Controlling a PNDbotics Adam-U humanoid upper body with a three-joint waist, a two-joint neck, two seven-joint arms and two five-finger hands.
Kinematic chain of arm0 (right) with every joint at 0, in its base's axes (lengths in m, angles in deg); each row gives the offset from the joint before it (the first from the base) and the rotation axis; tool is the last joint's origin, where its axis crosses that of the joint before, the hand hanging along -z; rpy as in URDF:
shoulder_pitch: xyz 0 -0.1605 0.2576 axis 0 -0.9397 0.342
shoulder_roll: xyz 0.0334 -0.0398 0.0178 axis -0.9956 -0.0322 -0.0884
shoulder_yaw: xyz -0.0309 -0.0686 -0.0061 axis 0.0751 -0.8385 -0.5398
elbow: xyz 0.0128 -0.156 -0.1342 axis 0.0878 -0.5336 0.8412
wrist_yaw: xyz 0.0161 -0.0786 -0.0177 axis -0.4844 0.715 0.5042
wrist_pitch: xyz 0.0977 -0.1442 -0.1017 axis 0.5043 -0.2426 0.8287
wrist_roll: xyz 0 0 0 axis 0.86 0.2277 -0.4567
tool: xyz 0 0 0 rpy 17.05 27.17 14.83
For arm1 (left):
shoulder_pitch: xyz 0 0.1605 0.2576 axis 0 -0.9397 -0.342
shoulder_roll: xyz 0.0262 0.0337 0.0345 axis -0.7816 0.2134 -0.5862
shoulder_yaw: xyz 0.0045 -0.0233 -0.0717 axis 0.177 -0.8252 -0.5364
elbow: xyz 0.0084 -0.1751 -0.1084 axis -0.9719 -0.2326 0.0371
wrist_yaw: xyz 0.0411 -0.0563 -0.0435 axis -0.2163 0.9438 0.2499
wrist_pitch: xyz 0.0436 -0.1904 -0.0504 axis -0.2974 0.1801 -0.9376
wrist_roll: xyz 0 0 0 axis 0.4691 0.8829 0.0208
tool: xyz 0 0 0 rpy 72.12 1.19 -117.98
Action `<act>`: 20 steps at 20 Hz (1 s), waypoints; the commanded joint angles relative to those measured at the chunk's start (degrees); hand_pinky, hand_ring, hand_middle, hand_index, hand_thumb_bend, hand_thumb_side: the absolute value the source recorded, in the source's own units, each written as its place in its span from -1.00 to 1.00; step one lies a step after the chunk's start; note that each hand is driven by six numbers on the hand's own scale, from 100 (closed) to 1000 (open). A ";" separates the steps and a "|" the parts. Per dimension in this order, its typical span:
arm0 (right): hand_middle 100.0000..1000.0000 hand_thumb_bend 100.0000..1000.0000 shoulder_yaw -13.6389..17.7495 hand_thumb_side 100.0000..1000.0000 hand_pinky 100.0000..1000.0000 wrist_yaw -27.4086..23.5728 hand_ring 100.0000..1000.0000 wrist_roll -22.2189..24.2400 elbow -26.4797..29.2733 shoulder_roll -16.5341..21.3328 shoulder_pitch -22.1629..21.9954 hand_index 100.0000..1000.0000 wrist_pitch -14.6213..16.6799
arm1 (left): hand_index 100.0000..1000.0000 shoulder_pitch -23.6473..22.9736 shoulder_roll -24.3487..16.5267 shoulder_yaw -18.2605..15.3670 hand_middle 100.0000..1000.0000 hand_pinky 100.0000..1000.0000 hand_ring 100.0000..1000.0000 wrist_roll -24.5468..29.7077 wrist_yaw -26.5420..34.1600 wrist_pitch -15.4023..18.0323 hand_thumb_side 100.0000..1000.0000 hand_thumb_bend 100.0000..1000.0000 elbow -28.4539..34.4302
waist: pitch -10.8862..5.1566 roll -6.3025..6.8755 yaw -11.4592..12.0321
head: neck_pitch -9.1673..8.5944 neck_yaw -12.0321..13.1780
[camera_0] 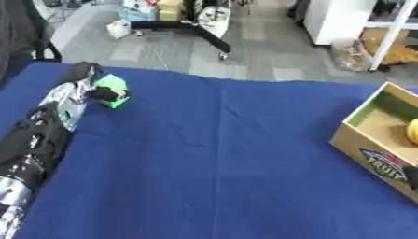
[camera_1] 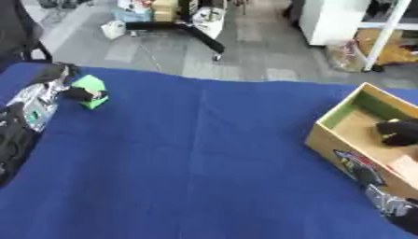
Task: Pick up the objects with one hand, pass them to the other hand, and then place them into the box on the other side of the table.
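Reaching into the upper left of the frame, my left hand [camera_0: 96, 88] is at the small bright green block [camera_0: 113, 86], with dark fingers [camera_0: 107, 94] curled across its lower front, so I judge the hand to be grasping it. The block sits at the far left of the blue cloth-covered worktop [camera_0: 220, 163], and I cannot tell whether it is already lifted clear of the cloth or resting on it.

I take this as the first step: the pick-up with one hand. The next move, as I read it, calls for raising the block, carrying it toward the middle of the frame, and meeting my right hand there for the pass. The open cardboard box with a green inner wall [camera_1: 347, 140] waits at the right edge, well apart from the block, so the whole width of the cloth lies between them.

My right hand [camera_1: 400, 132] shows most clearly in the right eye view, as a dark shape above the box; I cannot tell how it is held.

Counting: one green block, one box, and one rounded yellow object [camera_0: 412, 131] in the box, seen in the left eye view.
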 commanded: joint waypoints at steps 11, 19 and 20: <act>0.22 -0.54 0.09 -0.61 0.21 -0.59 0.16 0.30 1.21 0.65 0.00 0.49 -0.36 | 0.38 -0.41 -1.54 -1.41 0.08 0.35 0.12 -2.77 4.76 -1.30 -0.46 -0.32 -0.44 | 0.05 -0.29 0.33 | -0.88 0.26; 0.22 -0.56 0.11 -0.60 0.21 -0.76 0.16 0.48 1.21 0.70 -0.17 0.48 -0.59 | 0.15 -0.89 -1.33 -1.24 -0.16 0.28 -0.06 -8.39 11.29 -0.11 -0.79 -0.82 1.10 | -0.13 -0.46 0.57 | -1.01 0.31; 0.22 -0.56 0.12 -0.60 0.21 -0.78 0.16 0.49 1.21 0.74 -0.20 0.48 -0.63 | 0.14 -0.96 -1.39 -1.17 -0.16 0.28 -0.06 -8.86 12.23 0.08 -0.80 -0.84 1.41 | -0.17 -0.44 0.63 | -1.03 0.30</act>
